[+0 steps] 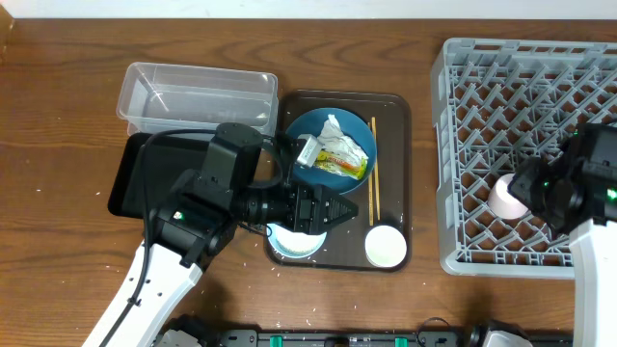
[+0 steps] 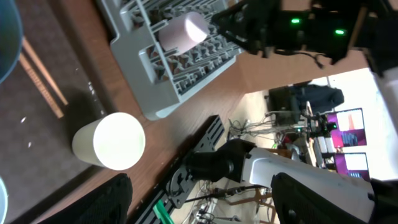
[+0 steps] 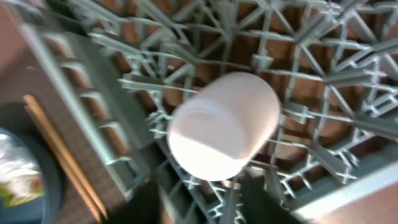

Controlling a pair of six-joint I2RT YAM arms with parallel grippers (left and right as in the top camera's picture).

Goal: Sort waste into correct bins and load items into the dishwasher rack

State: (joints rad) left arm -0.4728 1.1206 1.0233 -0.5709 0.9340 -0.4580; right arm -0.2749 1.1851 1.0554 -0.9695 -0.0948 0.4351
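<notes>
Currently the pink cup (image 3: 224, 124) lies tilted on the lattice of the dishwasher rack (image 1: 578, 77), near its front left corner. The right gripper (image 3: 208, 200) sits just beside the cup, jaws parted and not clamped on it. On the brown tray (image 1: 400, 106), the white cup (image 2: 111, 142) stands upright. The left gripper (image 2: 211, 199) hovers nearby, jaws wide and empty.
</notes>
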